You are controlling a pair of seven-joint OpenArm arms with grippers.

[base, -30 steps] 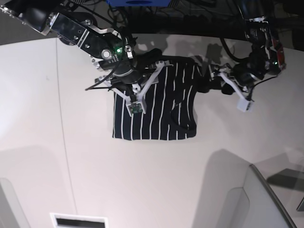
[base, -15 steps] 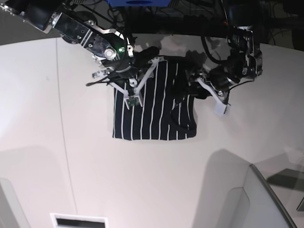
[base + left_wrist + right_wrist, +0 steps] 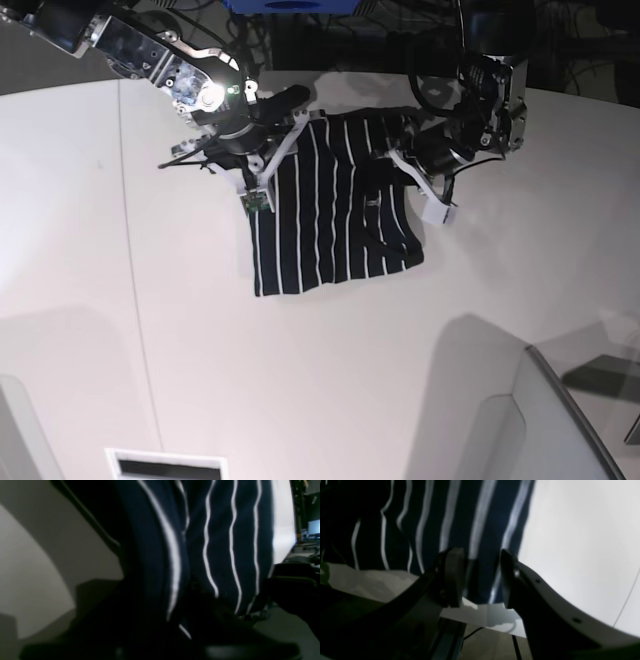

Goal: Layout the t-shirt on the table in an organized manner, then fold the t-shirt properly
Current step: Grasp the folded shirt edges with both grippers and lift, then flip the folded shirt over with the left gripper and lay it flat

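In the base view, the t-shirt [image 3: 320,210] is lying on the robot's side of the table [image 3: 300,390], and its lower edge is now slanting where it was running level before. The left gripper [image 3: 392,165] is reaching farther in over its sleeve side than earlier, while the right gripper [image 3: 257,198] is sitting a little farther outward. Wide white tabletop is stretching out below the shirt and to both sides.

In the left wrist view, striped cloth is rising in a thick fold close to the camera, and the left gripper is pinching it, its dark fingers blurring into the fabric.

In the right wrist view, the right gripper's fingers are standing apart, gripping nothing, with the shirt's end showing between them. This view is also showing what the left one is not: the table's edge running just beyond that end, with floor [image 3: 495,642] below.
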